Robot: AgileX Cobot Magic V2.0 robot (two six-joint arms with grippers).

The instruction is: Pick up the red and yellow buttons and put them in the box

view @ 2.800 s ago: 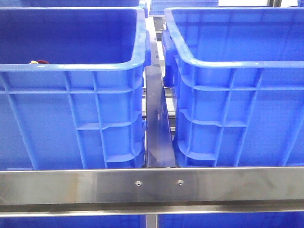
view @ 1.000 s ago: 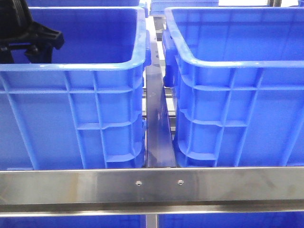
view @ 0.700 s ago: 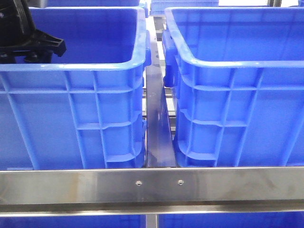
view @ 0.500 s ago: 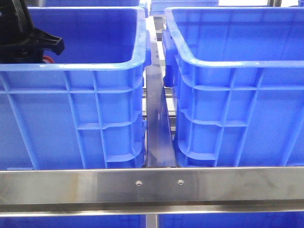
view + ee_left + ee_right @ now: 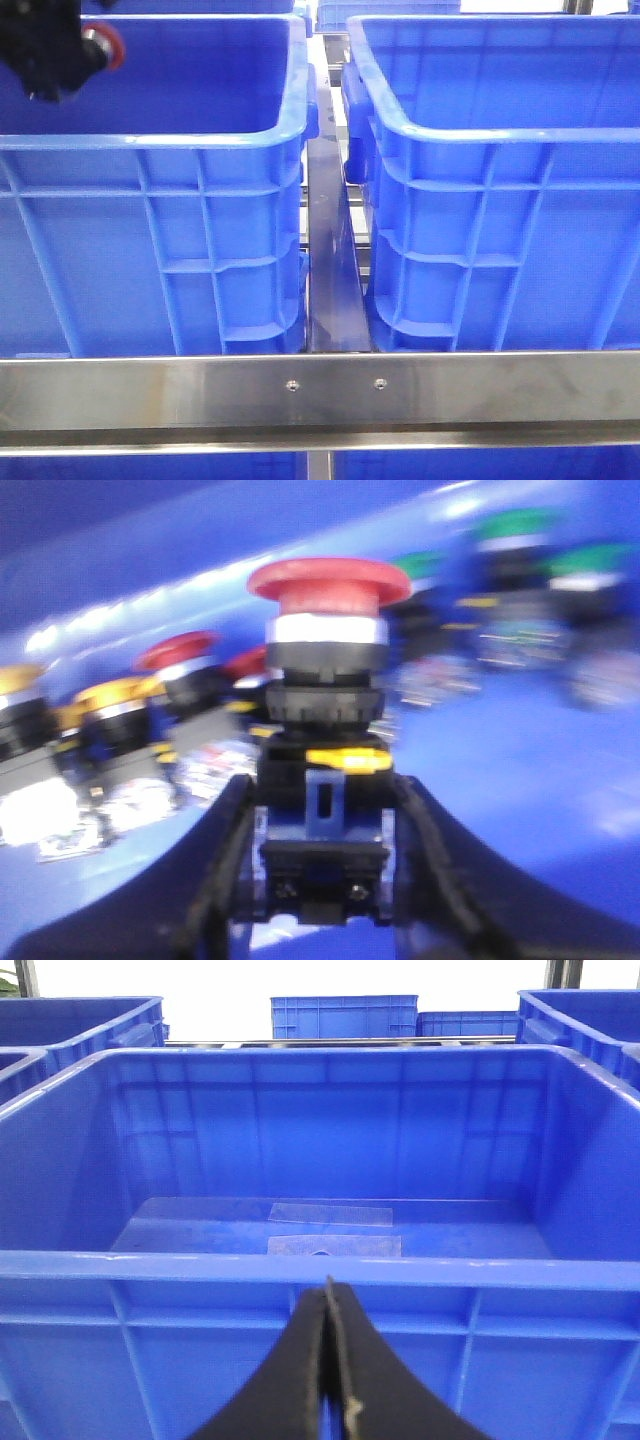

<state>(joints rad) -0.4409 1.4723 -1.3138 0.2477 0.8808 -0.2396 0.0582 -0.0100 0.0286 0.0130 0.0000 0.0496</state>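
Red button [image 5: 328, 585] sits clamped upright between the fingers of my left gripper [image 5: 325, 880], upper left of the front frame above the left crate [image 5: 200, 140]; my right gripper [image 5: 328, 1360] is closed, empty.

glossy moulded-plastic blue crates [image 5: 200, 230] (ribbed walls) sit behind a brushed, faintly scuffed metal rail [image 5: 320, 390].

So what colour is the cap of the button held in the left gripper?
Red cap on the button, clearest in the left wrist view.
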